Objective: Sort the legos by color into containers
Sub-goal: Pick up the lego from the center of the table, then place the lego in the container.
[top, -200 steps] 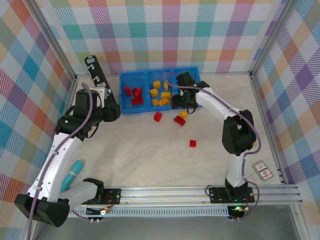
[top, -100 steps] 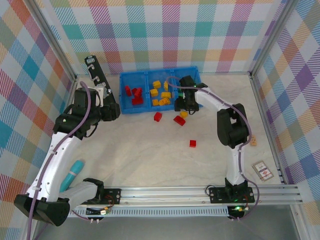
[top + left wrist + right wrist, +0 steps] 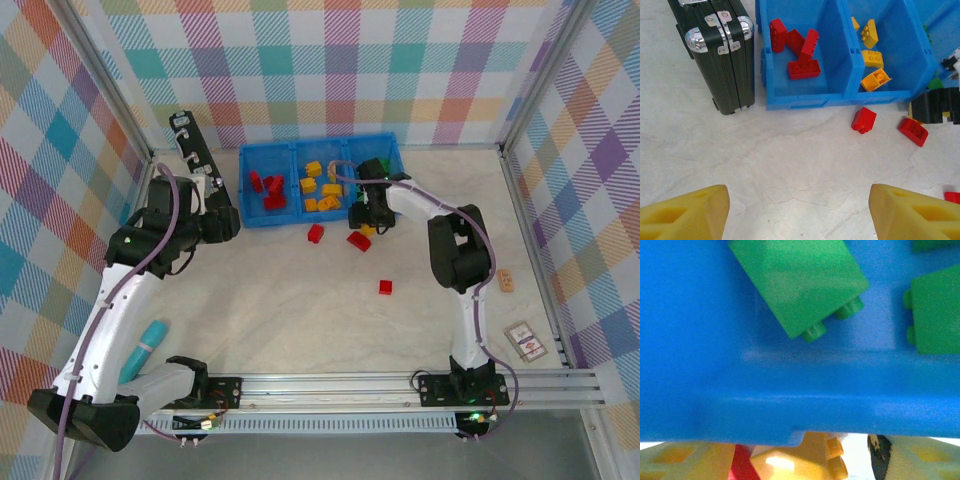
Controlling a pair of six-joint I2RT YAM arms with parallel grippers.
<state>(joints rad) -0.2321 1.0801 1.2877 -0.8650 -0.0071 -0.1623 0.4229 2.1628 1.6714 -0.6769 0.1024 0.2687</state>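
right gripper (image 3: 370, 216) is down at table level, tight against the outside of the blue bin's (image 3: 810, 102) front wall. it sits below the right-hand compartment, where green bricks (image 3: 797, 280) lie. jaws apart, one foam finger (image 3: 685, 460) on either side of a yellow brick (image 3: 797, 460) on the table. a gap shows on the brick's right side, so it is not clamped yet. a sliver of red sits between the brick and the left finger; the wrist view is too tight to be sure, but it is probably a neighbouring red piece.

key relation: the yellow brick lies between the fingers, just in front of the bin wall. its long axis looks to run across the gap, though only its upper part shows. judged step: close on it and lift clear of the wall.

destination: the middle compartment (image 3: 900, 50) already holds yellow pieces. it lies just left of the right gripper, over one divider.

left gripper (image 3: 797, 207) is open and empty over bare table, well back from the bin. a loose red brick (image 3: 316, 233) is nearest that arm, and the red compartment (image 3: 835, 60) is on its side.

risk: the red neighbour gets pinched in with the yellow.
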